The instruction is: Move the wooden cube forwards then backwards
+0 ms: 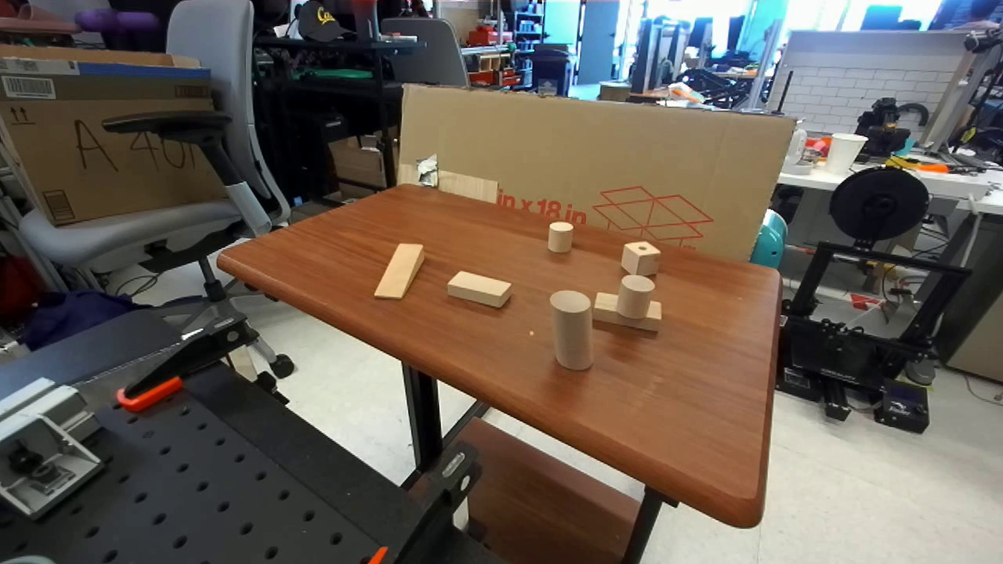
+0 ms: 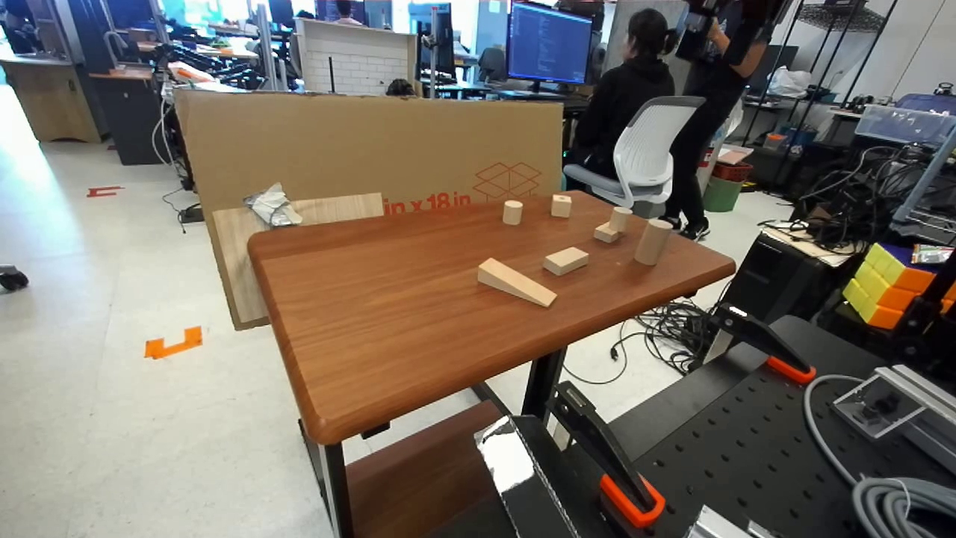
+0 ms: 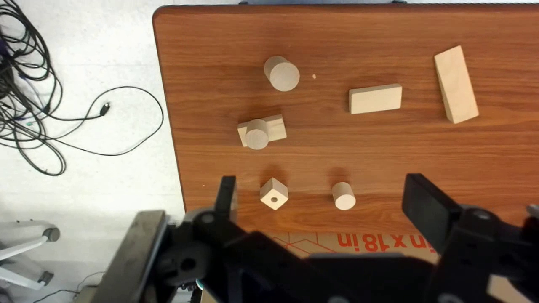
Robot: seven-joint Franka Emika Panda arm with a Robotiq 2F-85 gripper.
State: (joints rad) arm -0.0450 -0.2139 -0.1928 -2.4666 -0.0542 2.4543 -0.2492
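The wooden cube [image 3: 274, 194] is a small pale block with a round hole in its top. It stands on the brown table near the cardboard side, and it shows in both exterior views [image 1: 641, 258] [image 2: 561, 206]. My gripper [image 3: 321, 182] shows in the wrist view and at the top of the second exterior view. It is open with its fingers wide apart and nothing between them, high above the table. In the wrist view the cube appears between the fingers, closer to the left one. No gripper touches it.
A short cylinder [image 3: 344, 196] stands near the cube. Another cylinder [image 3: 257, 136] rests on a flat block [image 3: 276, 127]. A tall cylinder [image 3: 284, 75], a rectangular block [image 3: 375, 99] and a wedge [image 3: 457, 84] lie farther off. A cardboard sheet [image 1: 564, 141] stands along the table's edge.
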